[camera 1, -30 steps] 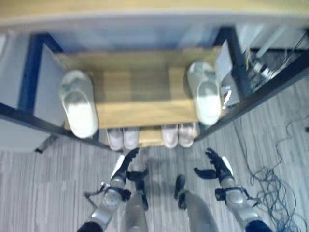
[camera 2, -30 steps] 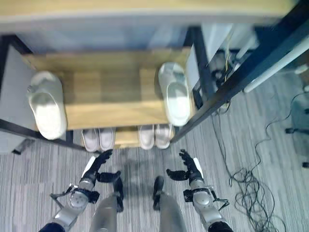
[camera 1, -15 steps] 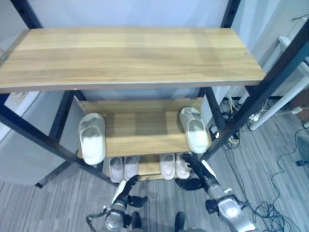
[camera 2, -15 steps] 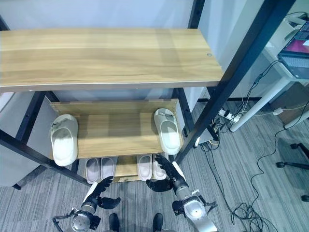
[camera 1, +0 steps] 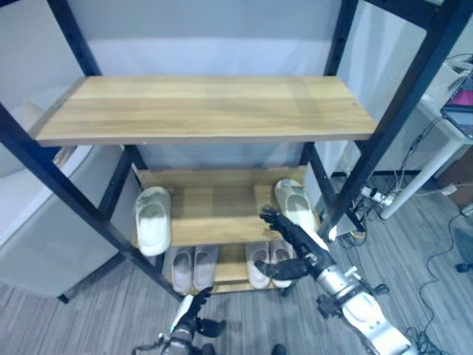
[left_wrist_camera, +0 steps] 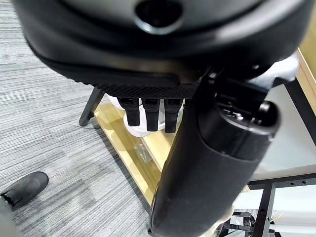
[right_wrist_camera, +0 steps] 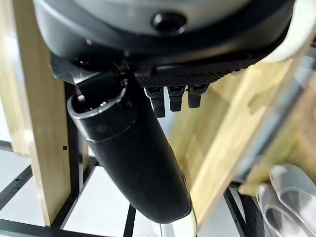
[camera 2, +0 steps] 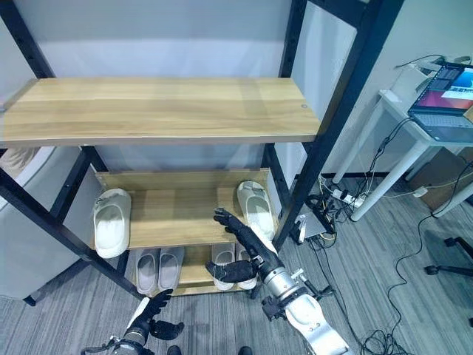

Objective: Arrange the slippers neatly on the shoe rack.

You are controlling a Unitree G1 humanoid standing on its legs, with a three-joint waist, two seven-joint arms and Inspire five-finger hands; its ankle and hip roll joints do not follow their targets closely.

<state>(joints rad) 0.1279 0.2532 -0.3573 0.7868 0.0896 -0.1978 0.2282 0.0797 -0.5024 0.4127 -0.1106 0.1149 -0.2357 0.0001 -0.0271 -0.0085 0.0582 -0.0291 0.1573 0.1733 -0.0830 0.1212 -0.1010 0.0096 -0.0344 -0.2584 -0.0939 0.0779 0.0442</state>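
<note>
2 slippers [camera 2: 111, 222] mid shelf, 4 below [camera 2: 157, 268]; both hands [camera 2: 244, 248] wide, empty.

I see the shoe rack [camera 2: 295, 89]: black metal posts carrying three light wooden shelves. Its top shelf [camera 2: 159, 109] is bare wood. On the middle shelf [camera 2: 177, 211] lie two white slippers, well apart, soles down, heels toward me. The left slipper [camera 2: 111, 222] sits at the shelf's left end, its heel overhanging the front edge. The right slipper [camera 2: 253, 207] sits at the right end, near the rear post. On the bottom shelf [camera 1: 230, 272] I see two pairs of pale slippers: one pair [camera 2: 158, 269] side by side on the left, another pair [camera 1: 264, 260] on the right.
</note>
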